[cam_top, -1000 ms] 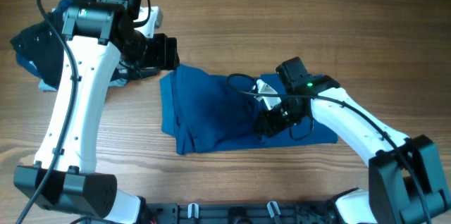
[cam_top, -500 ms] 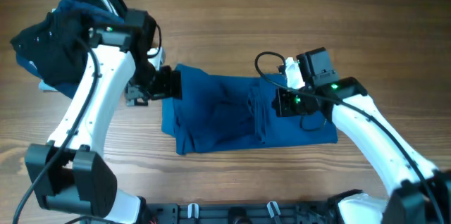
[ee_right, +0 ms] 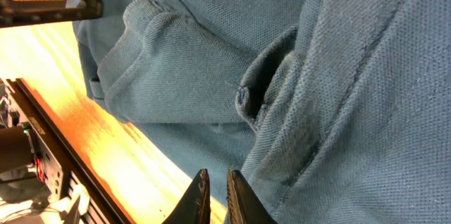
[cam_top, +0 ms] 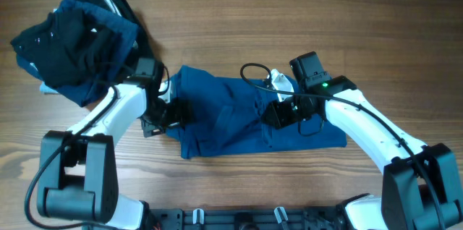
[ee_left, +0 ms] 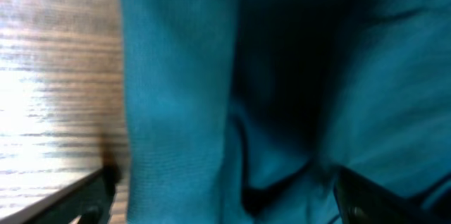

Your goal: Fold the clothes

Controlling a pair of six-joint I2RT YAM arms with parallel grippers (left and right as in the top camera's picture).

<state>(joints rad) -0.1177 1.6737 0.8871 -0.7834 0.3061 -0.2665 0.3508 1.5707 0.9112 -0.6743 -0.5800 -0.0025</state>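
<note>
A blue polo shirt (cam_top: 231,118) lies folded and rumpled across the middle of the wooden table. My left gripper (cam_top: 170,114) is low at the shirt's left edge. In the left wrist view its fingers (ee_left: 225,203) are spread wide, with blue cloth (ee_left: 282,76) between them. My right gripper (cam_top: 278,114) hovers over the shirt's middle right. In the right wrist view its fingertips (ee_right: 217,189) are nearly together over the shirt's folds (ee_right: 211,76), with no cloth seen between them.
A heap of dark blue clothes (cam_top: 72,38) sits at the back left corner. Bare wood (cam_top: 325,13) lies behind the shirt. The table's front edge with a black rail (cam_top: 239,219) is close in front of the shirt.
My left arm has come down from the heap at the back left to the shirt's left edge. My right gripper has shifted slightly back over the shirt.
</note>
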